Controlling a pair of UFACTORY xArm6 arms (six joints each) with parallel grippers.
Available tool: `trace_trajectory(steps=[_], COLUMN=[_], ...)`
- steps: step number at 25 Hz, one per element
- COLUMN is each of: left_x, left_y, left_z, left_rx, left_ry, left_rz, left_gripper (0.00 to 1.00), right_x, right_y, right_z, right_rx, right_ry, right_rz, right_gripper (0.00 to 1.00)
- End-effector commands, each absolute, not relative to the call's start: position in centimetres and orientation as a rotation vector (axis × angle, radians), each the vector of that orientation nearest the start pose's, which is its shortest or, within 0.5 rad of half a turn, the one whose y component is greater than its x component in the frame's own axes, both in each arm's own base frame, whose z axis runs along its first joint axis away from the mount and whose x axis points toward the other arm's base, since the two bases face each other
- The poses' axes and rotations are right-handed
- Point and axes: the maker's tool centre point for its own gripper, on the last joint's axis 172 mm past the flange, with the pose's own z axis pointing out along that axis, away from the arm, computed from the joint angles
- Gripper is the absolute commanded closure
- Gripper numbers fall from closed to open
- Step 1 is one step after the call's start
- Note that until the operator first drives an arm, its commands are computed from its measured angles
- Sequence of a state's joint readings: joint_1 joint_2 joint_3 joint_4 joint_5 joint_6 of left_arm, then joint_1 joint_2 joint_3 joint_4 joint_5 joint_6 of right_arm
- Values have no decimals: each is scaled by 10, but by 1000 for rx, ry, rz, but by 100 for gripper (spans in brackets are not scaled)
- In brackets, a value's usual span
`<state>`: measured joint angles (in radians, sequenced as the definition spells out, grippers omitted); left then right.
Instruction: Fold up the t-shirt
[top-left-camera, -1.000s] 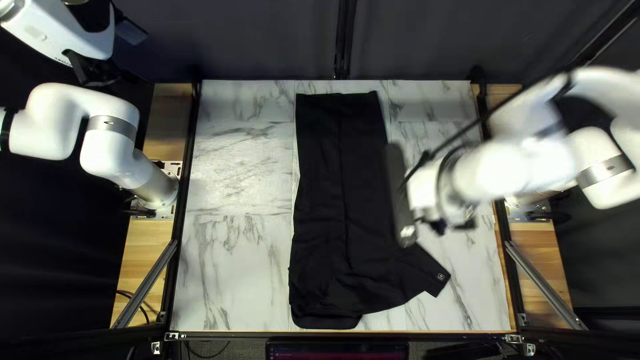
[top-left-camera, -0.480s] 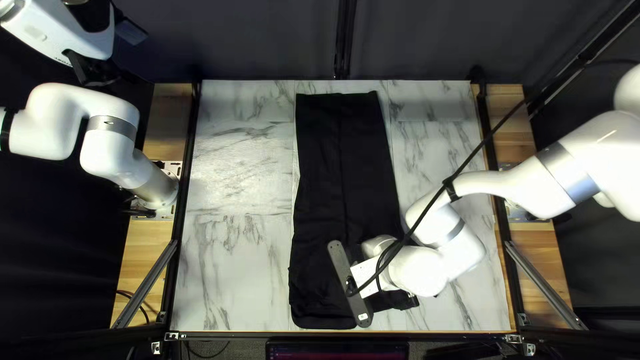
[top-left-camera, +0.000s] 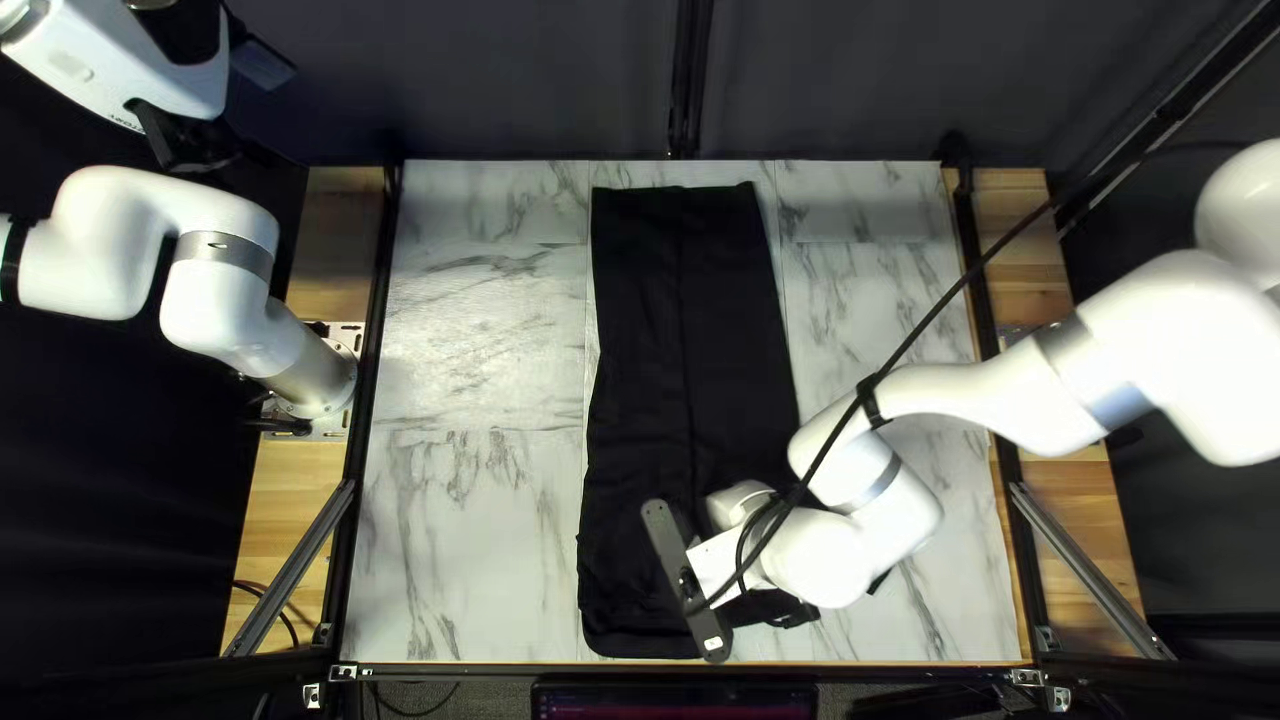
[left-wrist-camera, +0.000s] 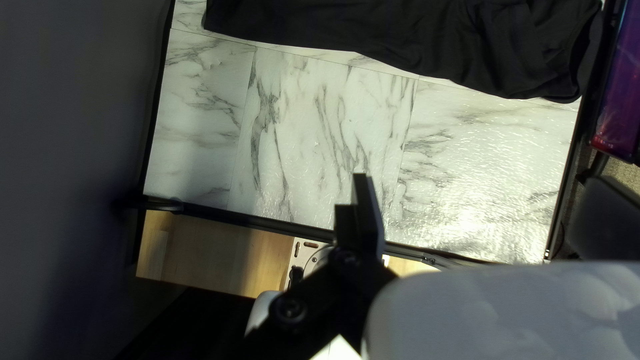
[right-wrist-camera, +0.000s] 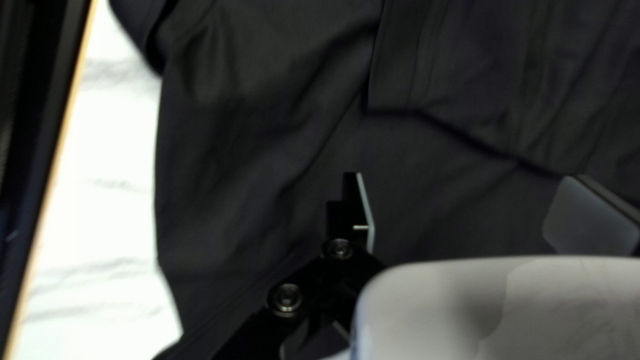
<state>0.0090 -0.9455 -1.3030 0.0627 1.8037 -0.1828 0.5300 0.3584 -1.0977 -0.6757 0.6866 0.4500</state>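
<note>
The right claw point(top-left-camera: 687, 583) has been swung left and nearer, and is now held over the near part of the shirt point(top-left-camera: 680, 334), its fingers spread with no cloth gripped. The shirt is laid lengthwise from far to near across the middle of the table point(top-left-camera: 467, 347). The left claw point(top-left-camera: 240, 115) is held open at the table's left edge.

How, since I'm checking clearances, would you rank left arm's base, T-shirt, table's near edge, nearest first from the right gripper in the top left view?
1. T-shirt: under the right gripper.
2. Table's near edge: toward view's bottom.
3. Left arm's base: table's left edge.
</note>
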Motion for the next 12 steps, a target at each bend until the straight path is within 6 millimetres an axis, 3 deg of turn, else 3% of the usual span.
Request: trace_trajectory(steps=[1, 5, 8, 12], left_x=[203, 203, 203, 203], left_y=[19, 19, 19, 19], left_z=[542, 542, 542, 542], left_rx=[-3027, -3027, -3027, -3027], left_ry=[-335, -335, -335, -335], left_rz=[-694, -694, -694, -694], left_gripper=[0, 0, 0, 0], right_x=[509, 516, 521, 526], right_y=[220, 227, 229, 229], right_z=[52, 46, 44, 45], right_rx=[-3288, -3250, -3234, -3221], right_ry=[-1162, -1284, -1343, -1383], right_rz=[-477, -451, -425, -401], right_gripper=[0, 0, 9, 6])
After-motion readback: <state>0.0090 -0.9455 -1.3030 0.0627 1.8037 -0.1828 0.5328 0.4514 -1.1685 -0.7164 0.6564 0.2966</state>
